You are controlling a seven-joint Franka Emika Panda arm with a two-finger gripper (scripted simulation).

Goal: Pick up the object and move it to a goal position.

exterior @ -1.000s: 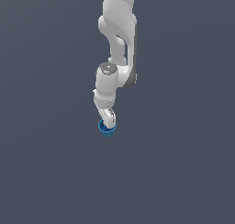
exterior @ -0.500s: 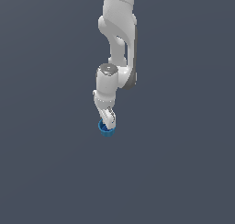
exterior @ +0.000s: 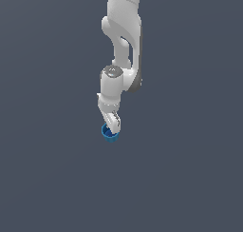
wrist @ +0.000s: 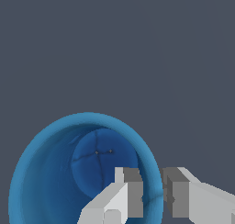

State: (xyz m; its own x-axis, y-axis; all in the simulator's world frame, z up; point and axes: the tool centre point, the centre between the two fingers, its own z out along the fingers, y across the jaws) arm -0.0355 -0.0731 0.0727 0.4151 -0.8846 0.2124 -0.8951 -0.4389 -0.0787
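Gripper (wrist: 153, 193) straddles the blue cup's (wrist: 50, 140) wall, one finger (wrist: 131, 191) inside, one outside, clamped on the rim. I'd lift slow and straight so it doesn't pivot.

A plain, flat surface (exterior: 47, 169) of dark slate grey is seen across the whole exterior view. No markings, seams or edges are shown on it, and its tone is only slightly varied from one part to another. The same dark grey surface (wrist: 137, 48) is seen in the wrist view, where it is equally uniform and unmarked. No other objects are shown lying on it in either view. Whether it is a tabletop or a floor cannot be told.
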